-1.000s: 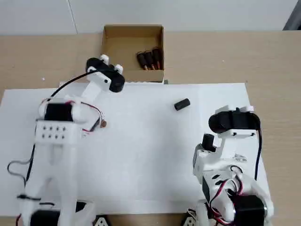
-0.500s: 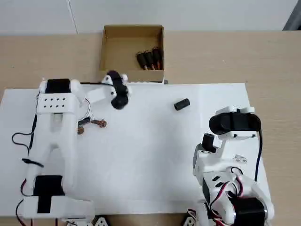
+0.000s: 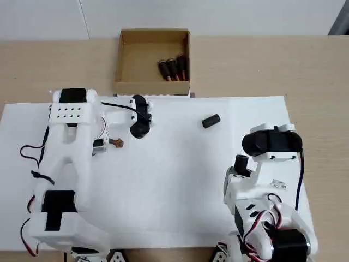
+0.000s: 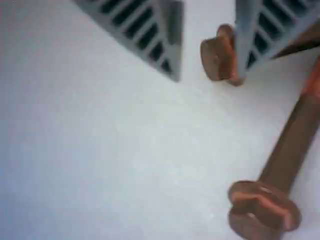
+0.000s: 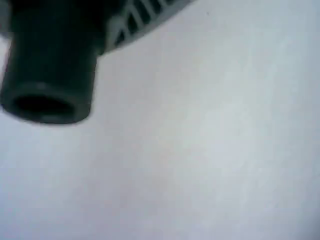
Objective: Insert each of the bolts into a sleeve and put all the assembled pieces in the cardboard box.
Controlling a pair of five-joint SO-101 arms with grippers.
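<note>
white sheet (image 3: 180, 180) on wooden table (image 3: 316, 65) | dark corner object (image 3: 341, 22), possibly a chair

A light-brown wooden counter (image 3: 272, 65) carries a large white paper sheet (image 3: 174, 185) over its near part. Just behind the sheet's far edge an open brown cardboard box (image 3: 116, 60) stands on the bare wood. A short black cylindrical sleeve (image 3: 211, 121) lies on its side on the sheet, towards the far right. Towards the left lies a copper-coloured metal bolt (image 3: 115, 143). The left wrist view shows a long-shanked copper bolt (image 4: 280, 165) and a second copper bolt (image 4: 219, 59) near each other on the sheet.
</note>
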